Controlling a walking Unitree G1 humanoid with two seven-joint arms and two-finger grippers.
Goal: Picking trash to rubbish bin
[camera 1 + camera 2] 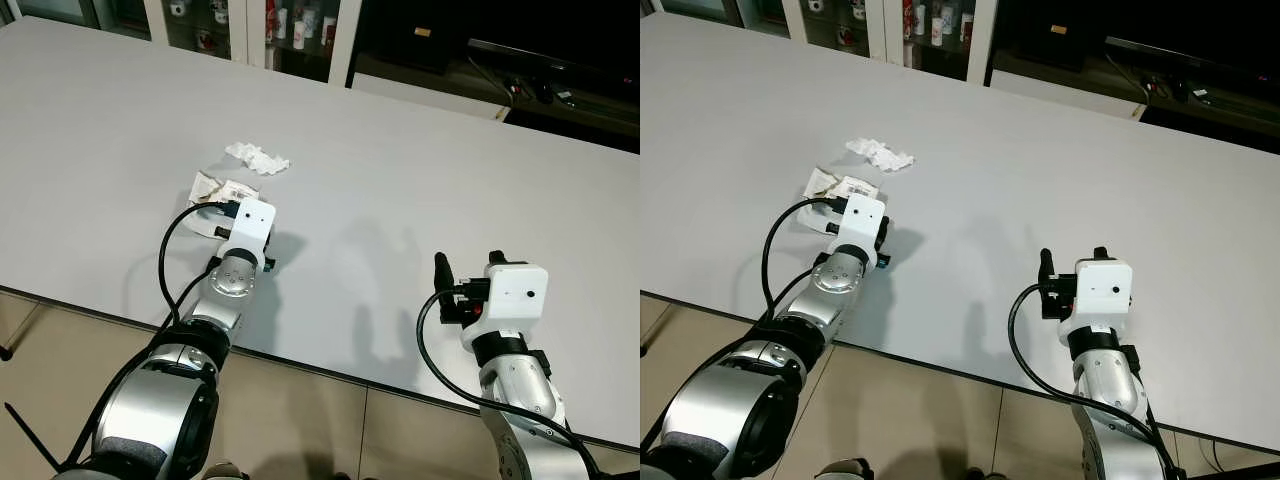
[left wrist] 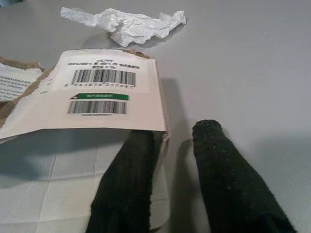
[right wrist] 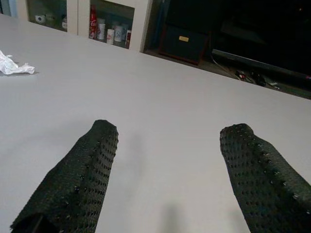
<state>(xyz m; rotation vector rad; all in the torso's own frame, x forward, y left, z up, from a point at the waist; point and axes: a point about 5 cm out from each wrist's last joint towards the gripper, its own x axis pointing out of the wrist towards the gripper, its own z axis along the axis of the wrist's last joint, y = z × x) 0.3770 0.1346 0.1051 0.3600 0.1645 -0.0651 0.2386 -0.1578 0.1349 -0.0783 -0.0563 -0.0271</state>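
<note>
Left wrist view, left gripper (image 2: 167, 133) narrowly parted, one finger under torn packet (image 2: 97, 92) edge

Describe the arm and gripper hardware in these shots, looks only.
Both arms are silver metal with rounded joints. Each wrist carries a white boxy camera housing, with a looping black cable running back along the forearm. The left gripper and right gripper each have two long black fingers, rounded at the tips, with a dimpled, textured surface.

A torn white paper packet with white barcode labels (image 2: 102, 92) lies flat on the grey counter (image 1: 420, 170); a crumpled white plastic wrapper (image 1: 258, 157) sits just beyond it.
</note>
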